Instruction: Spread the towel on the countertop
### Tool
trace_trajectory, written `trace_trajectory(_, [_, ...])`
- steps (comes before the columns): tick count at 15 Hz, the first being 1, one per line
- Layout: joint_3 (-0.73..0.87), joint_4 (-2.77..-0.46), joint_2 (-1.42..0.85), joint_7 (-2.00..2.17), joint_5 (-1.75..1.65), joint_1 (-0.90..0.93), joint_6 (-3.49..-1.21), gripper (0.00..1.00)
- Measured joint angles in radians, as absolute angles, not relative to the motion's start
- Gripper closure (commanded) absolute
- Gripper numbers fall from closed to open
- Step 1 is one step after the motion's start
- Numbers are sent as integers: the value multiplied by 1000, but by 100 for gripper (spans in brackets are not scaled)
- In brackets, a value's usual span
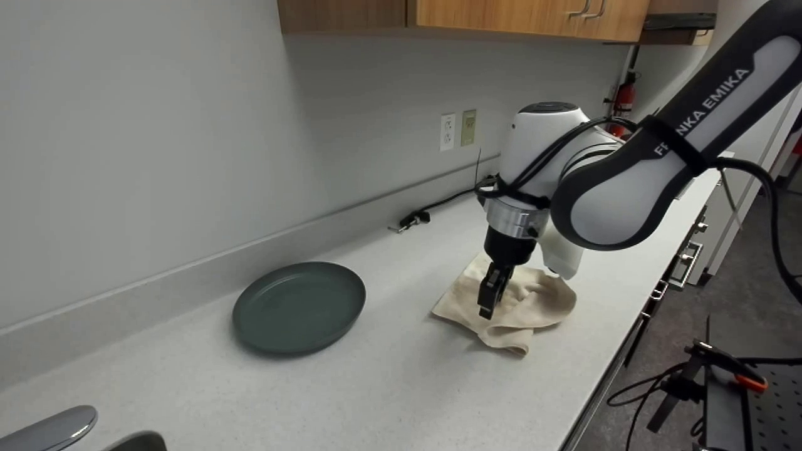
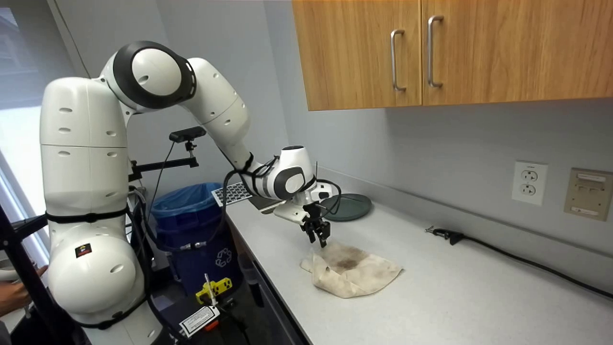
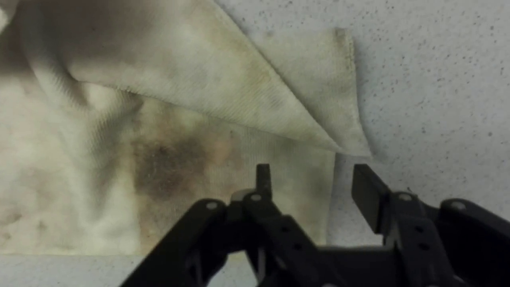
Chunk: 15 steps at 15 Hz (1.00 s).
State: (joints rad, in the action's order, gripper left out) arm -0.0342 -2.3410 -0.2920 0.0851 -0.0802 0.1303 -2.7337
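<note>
A cream towel with dark stains lies partly folded and wrinkled on the pale speckled countertop [image 1: 401, 394]. The towel shows in both exterior views [image 1: 542, 300] [image 2: 357, 280], and its folded flap crosses the upper part of the wrist view [image 3: 191, 67]. One towel corner sticks out past the fold at right in the wrist view. My gripper shows in both exterior views [image 1: 487, 310] [image 2: 318, 240], pointing down over the towel. In the wrist view the gripper [image 3: 312, 171] is open and empty, its fingers on either side of the towel's edge. The fingertips do not touch the cloth.
A dark green plate [image 1: 301, 308] stands on the countertop near the wall. A black cable with a clamp end [image 2: 448, 235] runs along the wall. Wooden cabinets [image 2: 361, 52] hang above. A faucet handle [image 1: 53, 429] is at the near left. The countertop's front edge [image 2: 282, 304] borders drawers.
</note>
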Motion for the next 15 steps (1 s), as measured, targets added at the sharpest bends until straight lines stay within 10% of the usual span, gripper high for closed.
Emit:
trace_trajectory(2, [-88,-2353,-292,-36,-11,89,-2734,1])
trace_trajectory(15, [-158,-2336,-309,-387,80,-30,-2605,0])
